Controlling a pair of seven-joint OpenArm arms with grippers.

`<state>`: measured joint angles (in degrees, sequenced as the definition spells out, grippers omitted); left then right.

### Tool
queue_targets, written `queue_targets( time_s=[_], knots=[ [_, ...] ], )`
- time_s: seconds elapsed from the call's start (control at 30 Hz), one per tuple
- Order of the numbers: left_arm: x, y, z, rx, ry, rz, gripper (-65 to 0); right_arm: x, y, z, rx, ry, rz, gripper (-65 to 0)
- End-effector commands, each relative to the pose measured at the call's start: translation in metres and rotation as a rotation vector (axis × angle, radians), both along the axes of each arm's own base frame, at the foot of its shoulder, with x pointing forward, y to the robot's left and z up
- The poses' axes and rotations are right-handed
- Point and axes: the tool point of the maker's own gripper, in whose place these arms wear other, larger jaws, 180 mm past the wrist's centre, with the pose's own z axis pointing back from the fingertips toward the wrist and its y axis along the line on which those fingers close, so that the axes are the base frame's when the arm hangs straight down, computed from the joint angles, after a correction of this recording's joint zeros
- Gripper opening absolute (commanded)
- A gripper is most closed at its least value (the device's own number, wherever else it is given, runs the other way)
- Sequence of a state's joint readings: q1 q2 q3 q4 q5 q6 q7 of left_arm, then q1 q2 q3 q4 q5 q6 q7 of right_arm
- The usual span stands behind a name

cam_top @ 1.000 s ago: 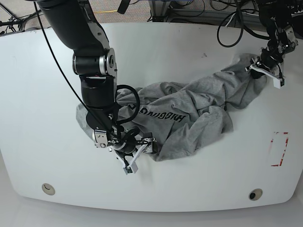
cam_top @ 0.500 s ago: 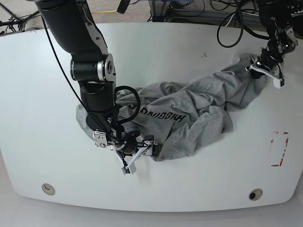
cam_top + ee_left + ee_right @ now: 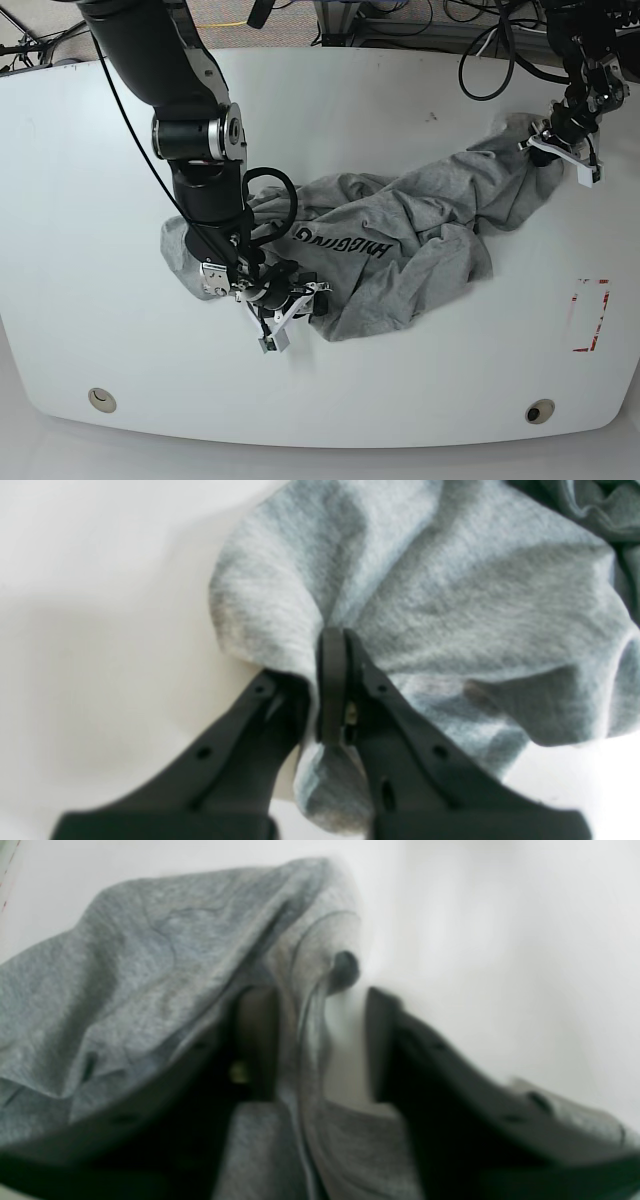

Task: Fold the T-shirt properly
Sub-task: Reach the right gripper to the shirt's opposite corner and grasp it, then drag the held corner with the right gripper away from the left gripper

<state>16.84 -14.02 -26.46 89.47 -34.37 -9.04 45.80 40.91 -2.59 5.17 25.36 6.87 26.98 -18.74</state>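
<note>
Shirt [image 3: 400, 245] stretches from the left pincer [image 3: 562, 152], clamped on its far-right end, to the half-open right pincer [image 3: 290, 315], seemingly astride a near-left fold.

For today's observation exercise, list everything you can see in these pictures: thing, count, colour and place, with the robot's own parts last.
T-shirt: one, heather grey with black lettering, crumpled across the middle of the table.
Table: one, white, under everything.
Tape mark: one, red, near the table's right edge in the base view.
Round fittings: two, near the table's front edge.
Cables: several, black, beyond the far edge.
Left gripper: one, shut on the T-shirt, fingers black.
Right gripper: one, partly open around a fold of the T-shirt.
</note>
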Motion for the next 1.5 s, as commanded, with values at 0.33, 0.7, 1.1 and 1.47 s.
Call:
queue_targets(
  time_s=[0.33, 0.7, 1.1, 1.47],
  knots=[
    [0.0, 0.014, 0.006, 0.044, 0.015, -0.009, -65.0, 0.039, 0.009, 0.057, 0.057, -0.164, -0.027, -65.0],
    [0.006, 0.031, 0.017, 0.096, 0.007, -0.024, -65.0, 0.016, -0.029, 0.051, -0.047, -0.168, -0.024, -65.0],
    [0.011, 0.045, 0.009, 0.13, 0.057, -0.059, -65.0, -0.056, -0.068, 0.025, -0.186, -0.146, -0.013, -65.0],
    [0.011, 0.048, 0.01, 0.141, 0.062, -0.068, -65.0, -0.054, -0.069, 0.029, -0.19, -0.158, -0.015, -43.4]
  ],
)
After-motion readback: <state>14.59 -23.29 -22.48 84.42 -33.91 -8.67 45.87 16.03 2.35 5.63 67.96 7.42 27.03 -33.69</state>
